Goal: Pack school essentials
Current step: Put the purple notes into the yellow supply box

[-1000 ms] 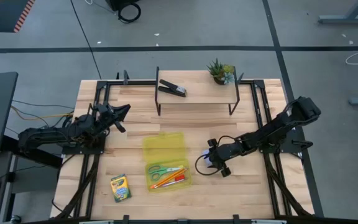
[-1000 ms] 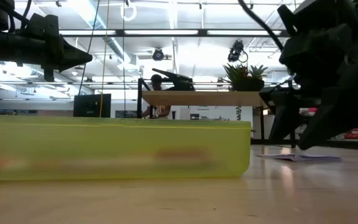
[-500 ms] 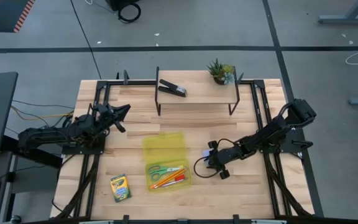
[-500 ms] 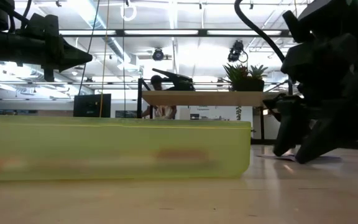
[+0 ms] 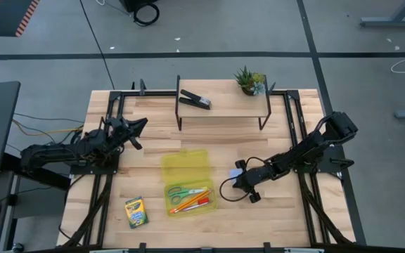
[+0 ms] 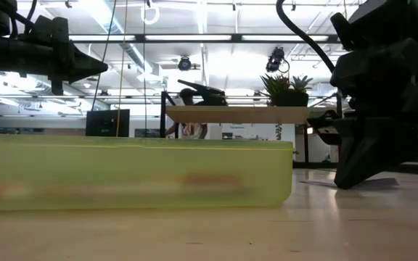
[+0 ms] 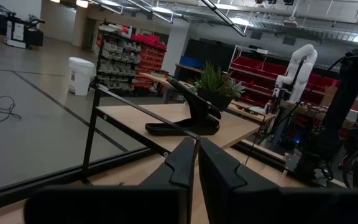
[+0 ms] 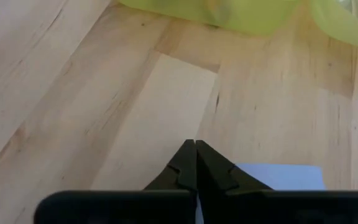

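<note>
The pale-blue note pad (image 5: 240, 171) lies flat on the table right of the open yellow case (image 5: 188, 181). It also shows in the right wrist view (image 8: 284, 177) and the low view (image 6: 382, 182). The case holds the green-handled scissors (image 5: 181, 192), the orange pencils (image 5: 192, 202) and something small and red (image 5: 201, 204). The crayon box (image 5: 136, 212) lies flat at the near left. My right gripper (image 8: 195, 144) is shut, tips down at the table by the pad. My left gripper (image 7: 196, 144) is shut and empty, held above the table's left side (image 5: 140, 126). My right gripper's shut fingers (image 8: 213, 171) slant down onto the table at the pad's edge (image 8: 240, 168), and one finger covers that edge. The pad lies flat on the table (image 6: 382, 182). I cannot tell whether the fingers touch it.
A raised wooden shelf (image 5: 223, 107) at the far side carries the black stapler (image 5: 195, 99) and the potted plant (image 5: 249, 81). Black frame rails run along both table sides. Bare wood lies near the front edge, right of the case.
My right gripper has come down to the table at the note pad, and its fingers, apart half a second ago in the low view, have shut. The pad still lies flat.
</note>
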`<state>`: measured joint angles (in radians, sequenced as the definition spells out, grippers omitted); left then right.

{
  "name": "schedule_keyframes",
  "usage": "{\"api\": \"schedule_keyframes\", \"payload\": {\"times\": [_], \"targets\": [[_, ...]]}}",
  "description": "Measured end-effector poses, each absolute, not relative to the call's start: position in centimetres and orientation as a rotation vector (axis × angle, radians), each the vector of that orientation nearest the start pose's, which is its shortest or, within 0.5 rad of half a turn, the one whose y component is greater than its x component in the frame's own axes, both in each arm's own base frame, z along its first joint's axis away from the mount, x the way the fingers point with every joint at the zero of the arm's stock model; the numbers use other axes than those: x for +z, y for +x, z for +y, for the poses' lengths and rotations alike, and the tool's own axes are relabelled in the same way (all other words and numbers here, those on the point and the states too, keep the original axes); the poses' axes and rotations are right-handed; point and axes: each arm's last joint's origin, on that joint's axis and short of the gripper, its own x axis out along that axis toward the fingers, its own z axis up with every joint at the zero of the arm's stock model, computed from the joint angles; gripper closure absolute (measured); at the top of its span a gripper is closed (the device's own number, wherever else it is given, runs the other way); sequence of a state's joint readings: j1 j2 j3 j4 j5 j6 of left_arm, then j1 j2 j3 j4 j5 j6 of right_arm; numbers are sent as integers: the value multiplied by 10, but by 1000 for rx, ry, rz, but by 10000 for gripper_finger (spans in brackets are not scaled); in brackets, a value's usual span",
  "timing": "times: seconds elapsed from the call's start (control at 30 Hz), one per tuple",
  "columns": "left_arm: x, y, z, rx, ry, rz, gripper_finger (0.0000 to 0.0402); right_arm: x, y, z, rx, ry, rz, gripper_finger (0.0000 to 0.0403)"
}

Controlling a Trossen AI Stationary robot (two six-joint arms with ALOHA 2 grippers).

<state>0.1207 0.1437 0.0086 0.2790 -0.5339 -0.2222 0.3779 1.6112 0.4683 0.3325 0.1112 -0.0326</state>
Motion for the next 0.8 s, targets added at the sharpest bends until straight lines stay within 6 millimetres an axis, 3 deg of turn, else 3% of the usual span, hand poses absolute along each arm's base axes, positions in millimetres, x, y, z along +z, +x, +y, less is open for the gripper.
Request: {"api": "schedule_keyframes", "payload": {"times": [0.27,0.57,0.8], "targets": [[181,99,27,635,-244,-215,364,102,236,90,264,-209,784,398],[181,99,27,635,-244,-216,372,134,233,89,271,-212,729,400],[181,99,27,635,-244,-215,368,140,228,87,278,-233,741,400]]}}
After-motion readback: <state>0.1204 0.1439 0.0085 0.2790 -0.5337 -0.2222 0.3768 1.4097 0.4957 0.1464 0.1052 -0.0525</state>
